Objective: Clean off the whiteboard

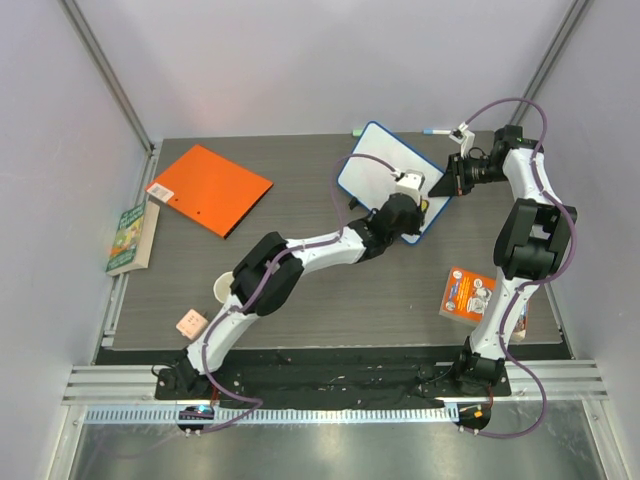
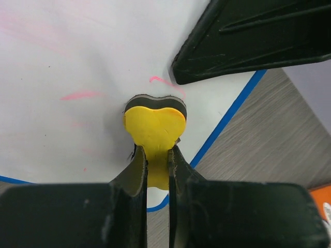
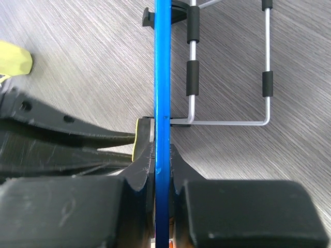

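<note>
left claw [image 2: 156, 157] presses eraser [image 2: 155, 121] on whiteboard [image 2: 77, 51]; dark woodgrain table [image 1: 330, 300], pale walls [image 1: 300, 60]

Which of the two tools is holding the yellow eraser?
The left tool, pinching the yellow eraser on the whiteboard; the right tool grips the board's blue rim instead.

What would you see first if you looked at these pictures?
The bright orange folder at the back left of the table jumps out first. Next comes the whiteboard at the back middle. The left gripper holds a yellow eraser on it near faint red marks, while the right gripper pinches its blue rim.
</note>
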Motion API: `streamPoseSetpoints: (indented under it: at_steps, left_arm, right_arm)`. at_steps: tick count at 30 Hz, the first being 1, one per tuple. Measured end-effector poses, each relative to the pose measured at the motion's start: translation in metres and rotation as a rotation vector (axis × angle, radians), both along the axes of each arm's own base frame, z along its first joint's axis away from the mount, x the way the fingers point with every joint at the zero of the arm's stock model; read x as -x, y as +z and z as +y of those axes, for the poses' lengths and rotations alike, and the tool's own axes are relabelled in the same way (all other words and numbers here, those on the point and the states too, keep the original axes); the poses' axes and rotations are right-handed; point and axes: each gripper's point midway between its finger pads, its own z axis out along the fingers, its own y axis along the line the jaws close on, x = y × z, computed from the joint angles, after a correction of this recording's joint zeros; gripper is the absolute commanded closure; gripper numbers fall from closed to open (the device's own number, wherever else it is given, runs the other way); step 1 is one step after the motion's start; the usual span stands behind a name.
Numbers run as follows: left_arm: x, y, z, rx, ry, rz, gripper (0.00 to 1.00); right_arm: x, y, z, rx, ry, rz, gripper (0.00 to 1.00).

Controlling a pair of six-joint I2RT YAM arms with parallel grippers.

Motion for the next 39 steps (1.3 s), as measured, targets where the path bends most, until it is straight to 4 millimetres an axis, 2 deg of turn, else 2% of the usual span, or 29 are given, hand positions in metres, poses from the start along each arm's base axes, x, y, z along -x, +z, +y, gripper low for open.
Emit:
streamPoseSetpoints:
  at_steps: [3,9,18,24,39]
  left_arm:
    - [-0.001,-0.001,0.006,0.055,-0.017,0.043,1.0]
    - [-0.007,-0.02,0.032,0.039,0.034,0.109,1.0]
    - [-0.031,-0.024,0.059,0.027,0.114,0.189,1.0]
    - [-0.039,-0.019,0.062,0.007,0.125,0.201,1.0]
    - [-0.044,-0.011,0.057,-0.046,0.038,0.154,1.0]
  right_arm:
    - [0.0,0.0,0.001,-0.003,0.003,-0.002,0.98]
    - [0.0,0.002,0.004,-0.007,0.012,-0.008,0.99]
    - [-0.001,0.004,0.009,-0.003,0.025,-0.015,0.98]
    - [0.001,0.0,0.009,0.0,0.025,0.006,0.99]
    - [0.004,-0.003,0.005,0.023,0.051,0.044,0.99]
